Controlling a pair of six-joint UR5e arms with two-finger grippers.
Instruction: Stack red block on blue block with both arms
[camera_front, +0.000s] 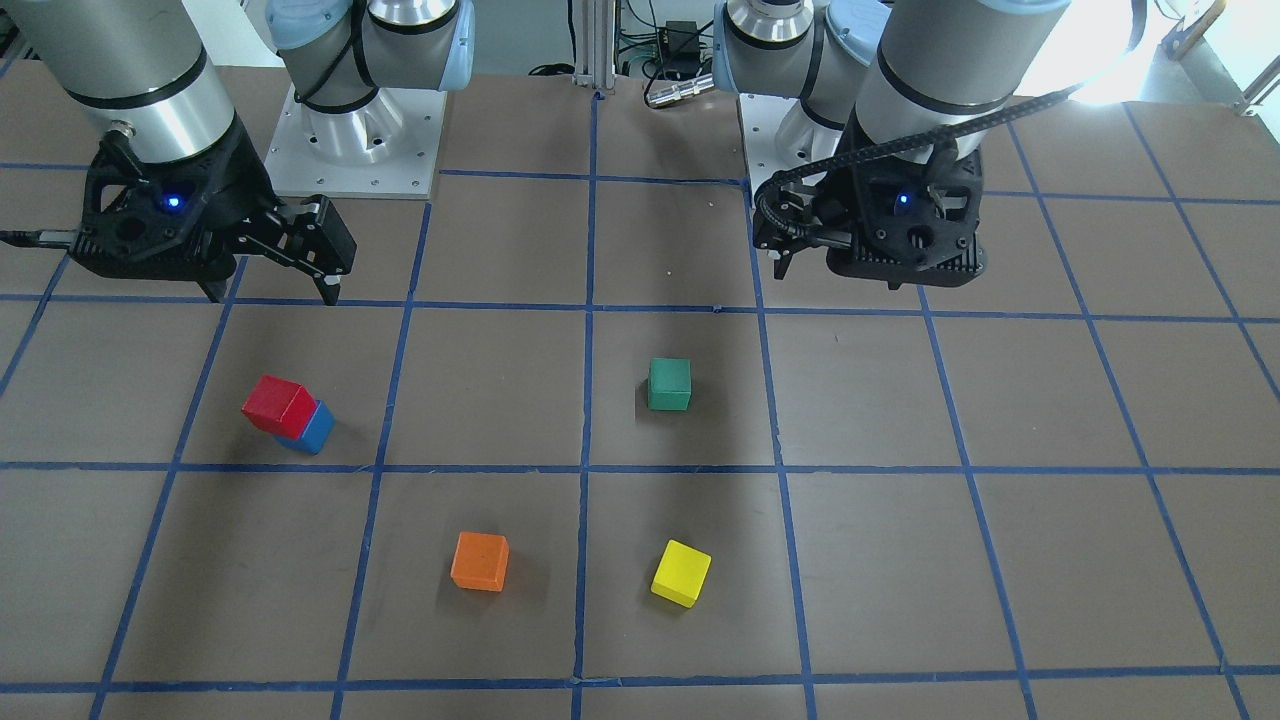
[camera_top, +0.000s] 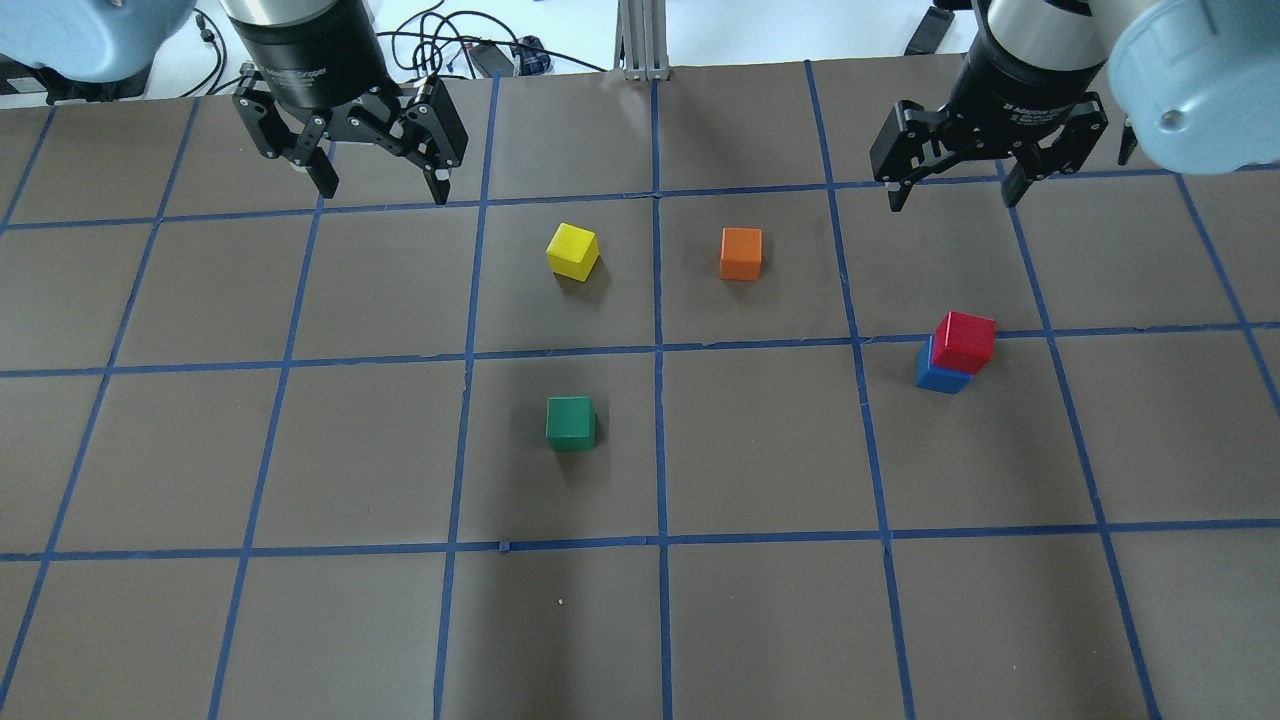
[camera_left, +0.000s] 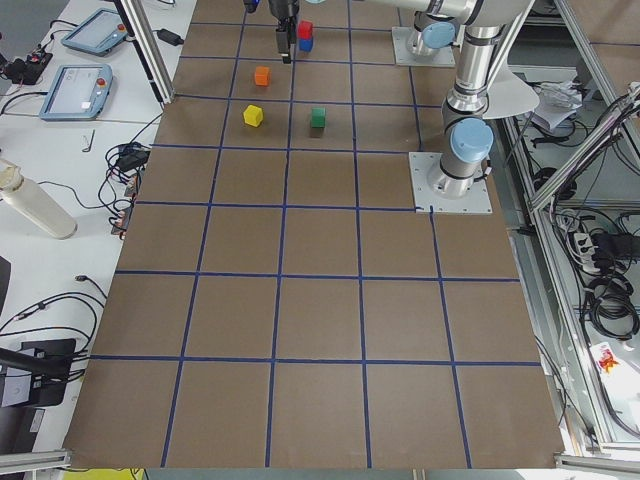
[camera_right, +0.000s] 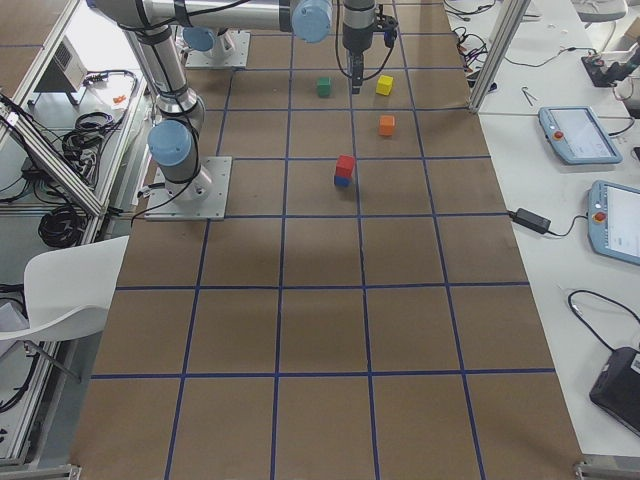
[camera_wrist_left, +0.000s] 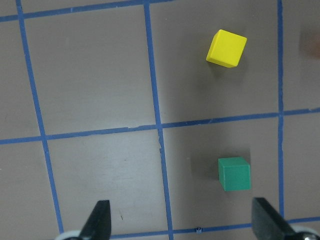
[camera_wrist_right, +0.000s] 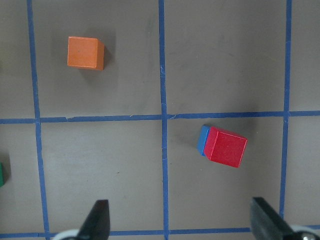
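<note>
Tabletop (camera_top: 760, 450) — red block (camera_top: 965, 342) atop blue block (camera_top: 935, 378); orange cube (camera_top: 741, 253) well apart.

Faint white lettering, perhaps "Adaptive Gripper", on the right gripper (camera_top: 952, 200)

Left arm (camera_front: 940, 60): silver-grey, black ribbed cable (camera_front: 900, 142)
Right arm (camera_front: 130, 70): silver-grey, light blue cap (camera_front: 300, 25)
Left gripper (camera_top: 382, 190): black
Right gripper (camera_top: 951, 198): black, white lettering
</note>
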